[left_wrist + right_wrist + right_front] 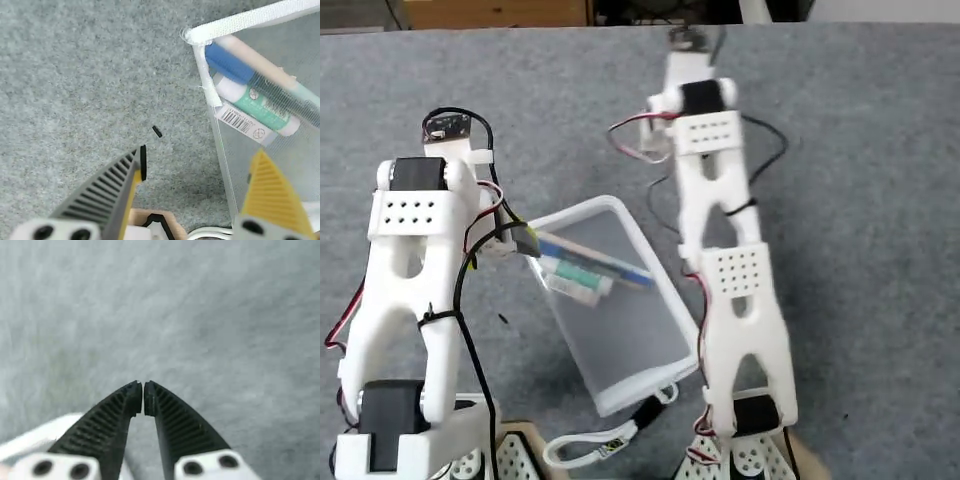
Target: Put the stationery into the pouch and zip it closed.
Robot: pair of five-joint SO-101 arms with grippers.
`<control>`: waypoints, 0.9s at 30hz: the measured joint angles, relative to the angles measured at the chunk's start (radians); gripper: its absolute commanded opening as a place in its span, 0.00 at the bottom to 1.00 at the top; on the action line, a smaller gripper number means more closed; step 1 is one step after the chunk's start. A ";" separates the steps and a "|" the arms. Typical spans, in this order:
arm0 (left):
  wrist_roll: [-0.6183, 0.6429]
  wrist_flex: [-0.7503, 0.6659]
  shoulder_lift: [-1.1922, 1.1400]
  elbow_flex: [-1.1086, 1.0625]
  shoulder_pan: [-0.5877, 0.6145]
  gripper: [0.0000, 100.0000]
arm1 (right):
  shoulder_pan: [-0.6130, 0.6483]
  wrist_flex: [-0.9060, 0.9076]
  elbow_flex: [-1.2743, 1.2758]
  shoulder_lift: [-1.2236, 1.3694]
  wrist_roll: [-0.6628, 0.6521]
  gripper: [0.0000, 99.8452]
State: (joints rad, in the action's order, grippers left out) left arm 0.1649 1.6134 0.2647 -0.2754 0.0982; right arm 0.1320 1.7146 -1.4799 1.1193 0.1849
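With the blue-capped pen inside the translucent white pouch, zip next: your gaping left gripper steadies, clenched empty right gripper pulls

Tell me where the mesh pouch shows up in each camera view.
High view: the pouch lies mid-table between the two arms.
Left wrist view: its white rim sits just beyond the open jaws.
Right wrist view: a white edge beside the shut jaws may be it; cannot tell.
Shared landmark: the grey mat.
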 measured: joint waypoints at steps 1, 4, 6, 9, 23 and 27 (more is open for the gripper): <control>0.000 0.000 0.000 0.000 0.000 0.34 | -0.015 0.003 -0.006 0.000 0.000 0.01; 0.000 0.000 0.000 0.000 0.000 0.34 | -0.020 0.038 -0.011 0.000 -0.003 0.02; 0.000 0.000 0.000 0.000 0.000 0.34 | -0.014 0.038 0.008 0.000 -0.040 0.02; 0.000 0.000 0.000 0.000 0.000 0.34 | -0.005 0.043 0.052 0.000 -0.083 0.02; 0.000 0.000 0.000 0.000 0.084 0.34 | 0.173 0.043 0.325 -0.025 -0.083 0.18; 0.000 0.000 0.000 0.000 0.087 0.34 | 0.209 0.043 0.474 -0.118 -0.075 0.18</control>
State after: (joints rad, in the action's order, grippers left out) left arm 0.1649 1.6134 0.2647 -0.2754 0.1857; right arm 0.3406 1.7576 -1.0058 1.0012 0.1097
